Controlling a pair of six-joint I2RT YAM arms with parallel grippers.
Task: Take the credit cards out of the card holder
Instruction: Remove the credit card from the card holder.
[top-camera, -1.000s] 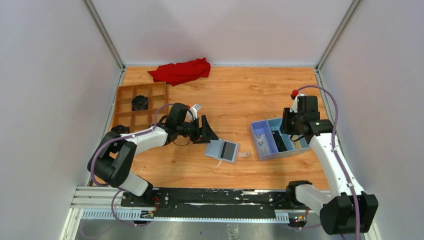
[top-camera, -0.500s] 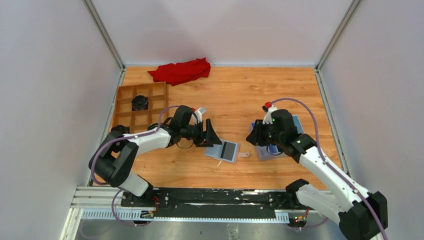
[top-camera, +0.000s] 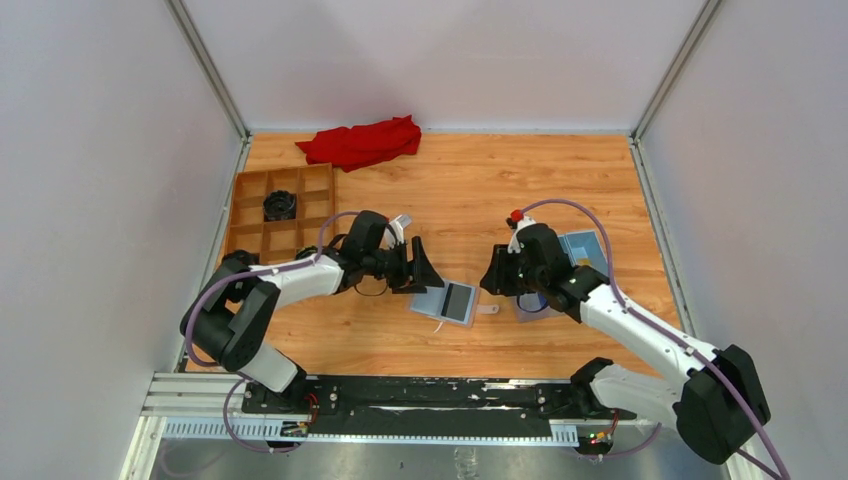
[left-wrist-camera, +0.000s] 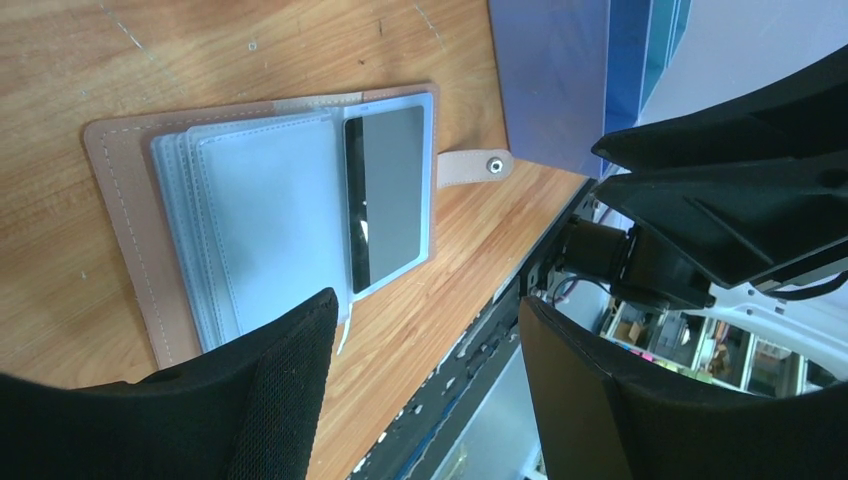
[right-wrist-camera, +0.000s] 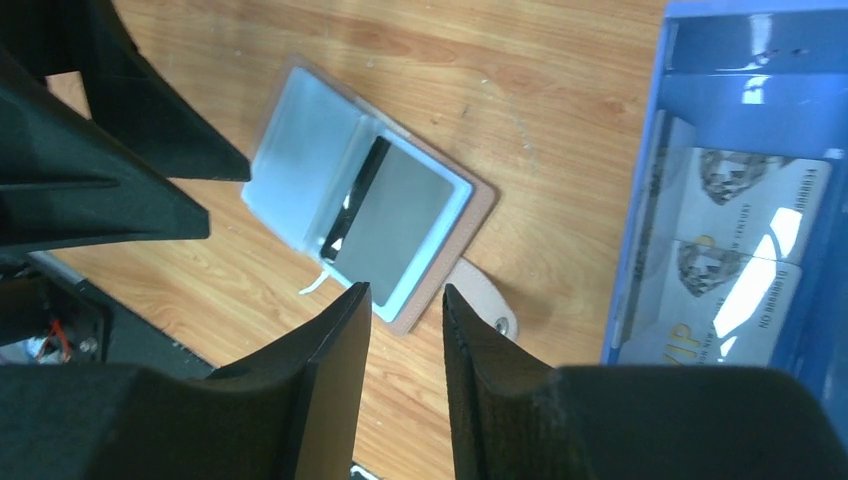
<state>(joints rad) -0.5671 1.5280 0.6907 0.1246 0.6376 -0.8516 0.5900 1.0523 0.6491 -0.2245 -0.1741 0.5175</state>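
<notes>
Card holder (top-camera: 445, 300) lies open on table (top-camera: 480, 190), centre of frame; black card (top-camera: 459, 301) in its right-hand pocket, long axis approx up-down. Left end effector (top-camera: 418, 268) wide open, empty, at holder's upper-left edge. Right end effector (top-camera: 497, 276) narrowly parted, empty, just right of holder, i.e. on card's side.

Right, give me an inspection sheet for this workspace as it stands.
Surface: wooden table, faint scuffs.
Job's things: card holder lies open and flat, with a black card in its pocket; pale cards lie in the blue box.
Clutter: red cloth at the far edge; brown compartment tray holding a black object.
End effectors: left end effector open, empty, at the card holder's edge; right end effector narrowly open, empty, just right of the holder.
Cables: purple cables loop along both arms, none across the card holder.
Surroundings: white walls on three sides; mounting rail at the near edge.
</notes>
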